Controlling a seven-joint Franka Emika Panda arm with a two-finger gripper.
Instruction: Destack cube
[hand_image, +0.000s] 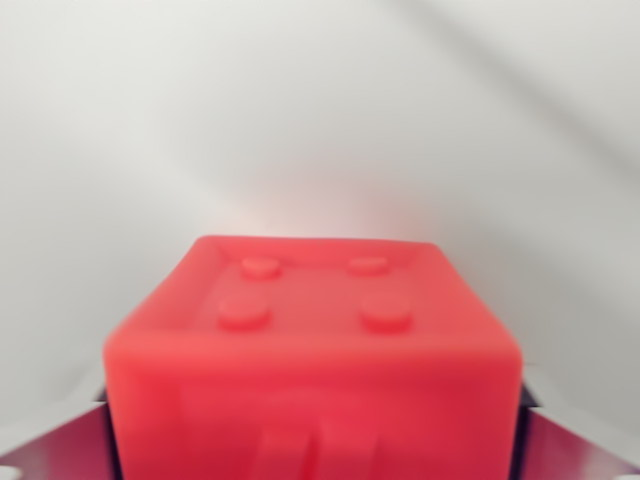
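- Red cube (312, 350): one item, soft-edged plastic block, filling the lower middle of the wrist view. It is close to the lens and blurred.
- Top face: a shallow raised border with four round studs in a two-by-two pattern, the far pair near the far edge, the near pair towards the middle.
- Near face: shows faint raised vertical ridges at the bottom edge of the picture; detail too blurred to read.
- Gripper (312, 440): dark finger parts show at the lower left and lower right corners, one just beside each side of the cube. The cube sits between them. Whether the jaws actually press on its sides cannot be told, as the contact points are hidden behind the block.
- Surface (320, 120): plain pale grey-white ground behind and around the cube, with a faint pink glow just beyond the cube's far edge.
- What the cube rests on is out of sight.
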